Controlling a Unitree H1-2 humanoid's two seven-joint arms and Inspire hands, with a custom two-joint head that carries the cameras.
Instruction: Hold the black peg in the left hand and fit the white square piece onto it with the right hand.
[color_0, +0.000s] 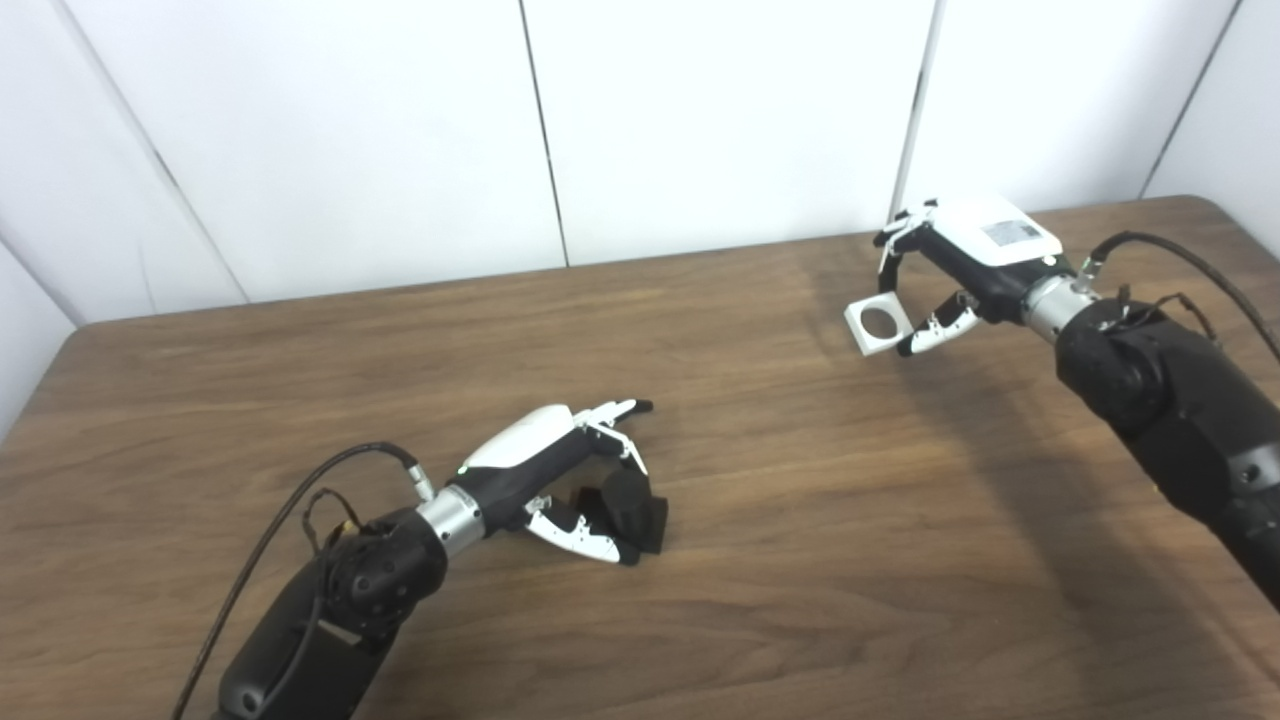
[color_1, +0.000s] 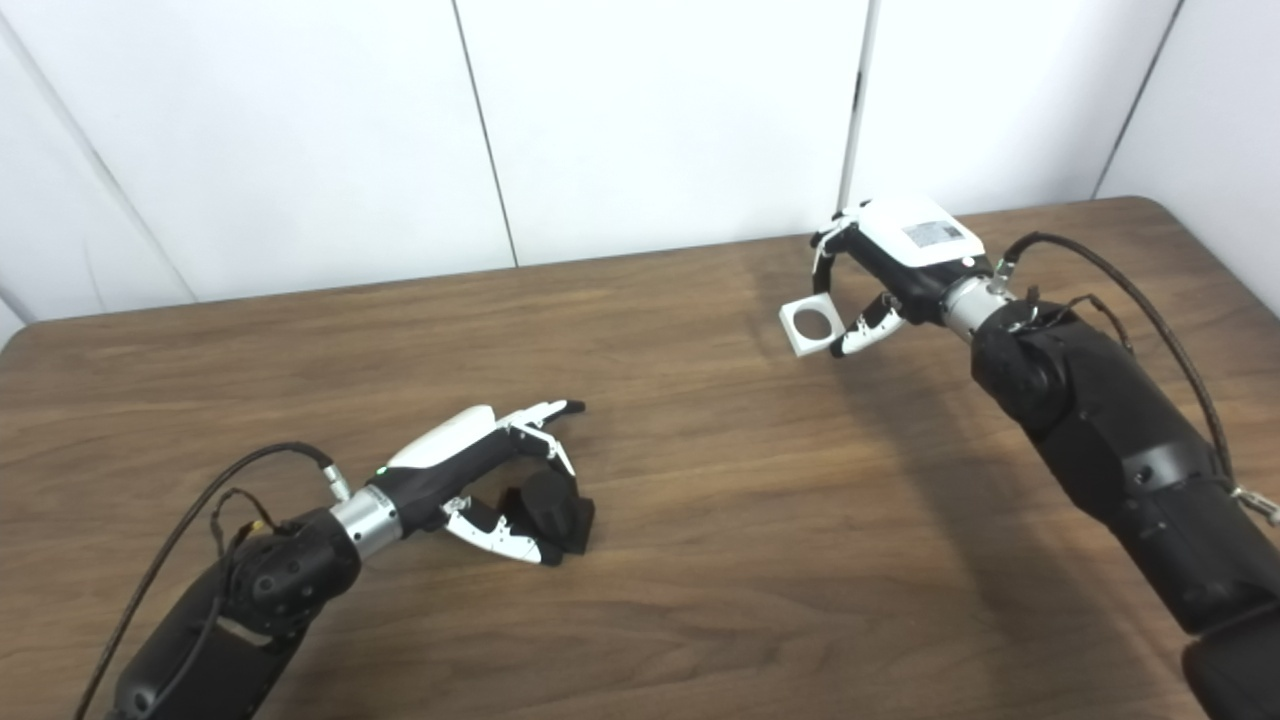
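The black peg (color_0: 632, 510) sits on the wooden table (color_0: 800, 520) left of centre, on its blocky black base. My left hand (color_0: 560, 470) lies over it, with curled fingers on its top and the thumb (color_0: 585, 540) against its near side; one finger points straight out past it. My right hand (color_0: 955, 275) is at the far right, raised above the table. It pinches the white square piece (color_0: 878, 326) between fingers and thumb, with the piece's round hole turned towards the camera. The piece also shows in the right eye view (color_1: 811, 324).
White wall panels (color_0: 700, 120) stand behind the table's far edge. The table's right corner (color_0: 1200, 205) is just behind my right arm. Black cables run along both forearms.
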